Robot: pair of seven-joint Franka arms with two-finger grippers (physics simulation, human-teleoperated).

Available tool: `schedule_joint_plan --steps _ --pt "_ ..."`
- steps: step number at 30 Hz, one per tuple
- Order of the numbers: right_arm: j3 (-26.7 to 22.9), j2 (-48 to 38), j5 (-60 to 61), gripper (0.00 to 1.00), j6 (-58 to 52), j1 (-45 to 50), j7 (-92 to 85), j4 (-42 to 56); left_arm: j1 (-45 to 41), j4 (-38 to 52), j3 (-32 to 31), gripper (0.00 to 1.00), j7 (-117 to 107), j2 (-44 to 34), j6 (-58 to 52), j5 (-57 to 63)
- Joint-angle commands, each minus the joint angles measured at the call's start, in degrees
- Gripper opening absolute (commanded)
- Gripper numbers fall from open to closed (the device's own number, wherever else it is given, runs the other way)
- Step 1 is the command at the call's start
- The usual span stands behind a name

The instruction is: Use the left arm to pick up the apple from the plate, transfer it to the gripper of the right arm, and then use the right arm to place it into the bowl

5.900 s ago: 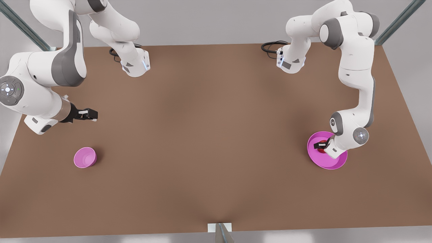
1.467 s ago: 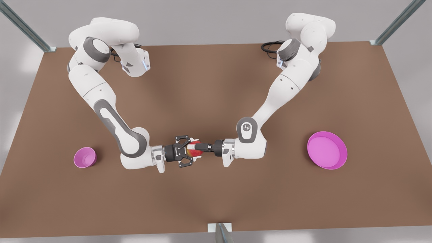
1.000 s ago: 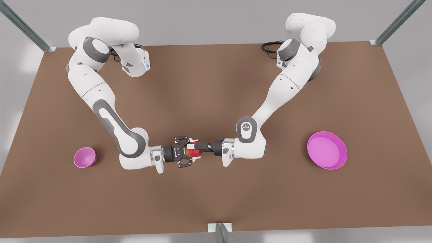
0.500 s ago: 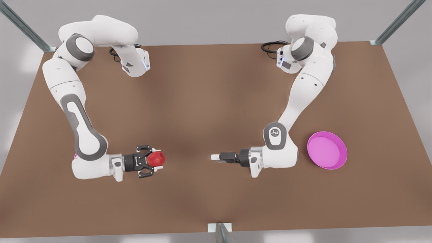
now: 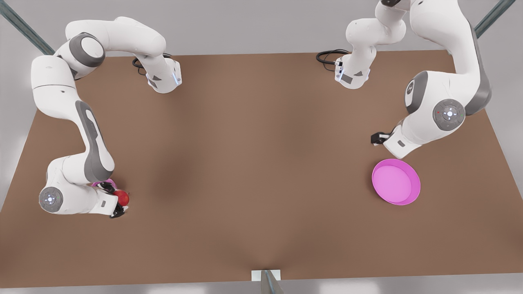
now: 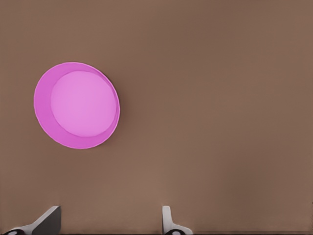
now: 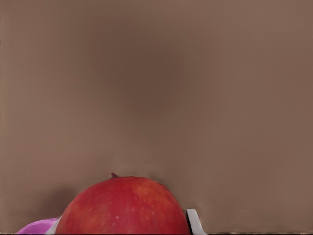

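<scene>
Spreading across all three views, the brown table carries the magenta plate, which lies bare a little way off from the left gripper, whose pale fingertips stand apart with nothing between them as it hangs above the tabletop. Smaller, at the front view's left, the right gripper has its fingers clamped on the red apple, which sits between its pads. Smallest showing is the pink bowl, a sliver of rim just beside the held apple and mostly hidden behind the right arm's wrist.
</scene>
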Motion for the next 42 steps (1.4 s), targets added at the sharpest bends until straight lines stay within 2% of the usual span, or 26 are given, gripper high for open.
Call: schedule_joint_plan --steps 1,3,9,10,12,13,15,18,24,35,36,37,42 --pt "-0.24 -0.04 -7.24 0.57 -0.38 -0.34 -10.36 0.64 0.04 0.02 -0.01 1.00 -4.39 -0.25 -2.96 -0.26" --pt "-0.41 0.05 -9.44 0.57 0.93 -0.34 -12.65 0.73 -0.31 -0.24 -0.02 1.00 -4.39 -0.25 -3.13 -0.26" --pt "-8.32 -1.44 -5.49 0.57 7.09 -0.17 -19.42 -0.24 -0.31 -0.42 -0.02 1.00 -4.39 0.10 -2.52 -0.26" --pt "-10.69 -3.46 -2.15 0.57 8.40 0.36 -19.43 -2.61 -0.31 -0.50 -0.02 1.00 -4.39 0.54 -2.52 -0.26" --pt "-23.50 -12.77 7.68 0.58 15.43 8.51 -19.60 -12.09 -0.05 -0.50 -0.02 1.00 -4.39 0.54 -2.17 -0.26" --pt "-25.46 -14.63 9.28 0.58 17.72 9.85 -19.51 -15.09 -0.14 -0.59 -0.02 1.00 -4.39 0.63 -2.17 -0.26" --pt "-26.95 -17.79 10.07 0.58 23.61 8.97 -19.60 -21.51 -0.14 -0.59 -0.02 1.00 -4.39 0.72 -2.08 -0.26" --pt "-27.22 -16.83 11.13 0.58 25.37 7.92 -19.95 -22.30 -0.14 -0.68 -0.02 1.00 -4.39 0.72 -2.17 -0.26" --pt "-30.03 -19.11 12.01 0.58 33.10 7.22 -20.04 -31.53 -0.14 -0.94 -0.02 1.00 -4.39 0.72 -2.17 -0.26" --pt "-31.35 -16.47 14.73 0.58 33.54 6.34 -23.12 -29.77 0.12 -1.29 -0.02 1.00 -4.39 0.72 -2.17 -0.26" --pt "-31.35 -16.47 14.99 0.87 33.54 6.42 -23.12 -29.86 0.12 -1.29 -0.02 1.00 -4.39 0.72 -2.17 -0.26" --pt "-31.35 -16.39 16.14 1.00 33.46 6.34 -23.20 -29.86 0.12 -1.29 -0.02 1.00 -4.39 0.72 -2.17 -0.26" --pt "-31.35 -16.65 16.23 1.00 33.37 6.34 -22.94 -29.77 0.12 -1.29 -0.02 1.00 -4.39 0.72 -2.34 -0.26"
